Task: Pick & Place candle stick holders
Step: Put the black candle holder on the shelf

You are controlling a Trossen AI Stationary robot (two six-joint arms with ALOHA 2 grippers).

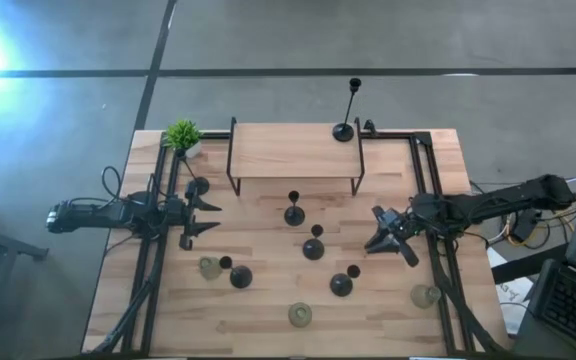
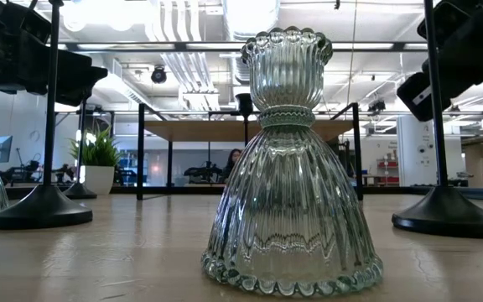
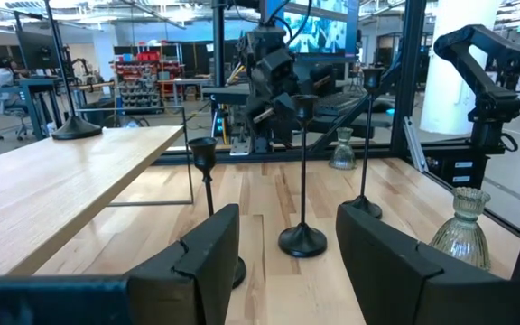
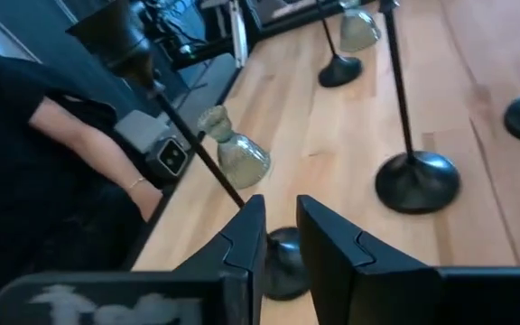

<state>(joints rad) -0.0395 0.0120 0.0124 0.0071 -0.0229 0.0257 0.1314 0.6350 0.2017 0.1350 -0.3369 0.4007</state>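
High view first: I see black candle stick holders (image 1: 314,246) scattered over the middle of the wooden surface (image 1: 268,330), a tall one (image 1: 346,128) standing on the raised shelf (image 1: 293,150) at the back, and a few glass holders (image 1: 300,315) toward the front edge, with a small potted plant (image 1: 182,135) at the back left corner. My left pincer (image 1: 200,216) waits at the left side with its fingers apart and nothing between them; my right pincer (image 1: 388,238) is well above the right side, near a black holder (image 1: 342,284). Low view: a ribbed glass holder (image 2: 290,168) fills the middle, upright on the surface, with black round bases (image 2: 40,208) either side. Left wrist view: the pincer's fingers (image 3: 208,248) stand wide apart, looking across at upright black holders (image 3: 302,181). Right wrist view: the right pincer (image 4: 280,236) has its fingers drawn close, with a thin tilted stem (image 4: 201,153) running down to them and a domed base (image 4: 283,257) just past the tips; I cannot tell whether they actually pinch it. A person's arm (image 4: 106,153) shows beyond the surface's edge. I judge the black holders stiff, base-heavy and smooth, best taken low on the stem so they do not swing; the glass ones look fragile and slippery, best gripped at the narrow waist.
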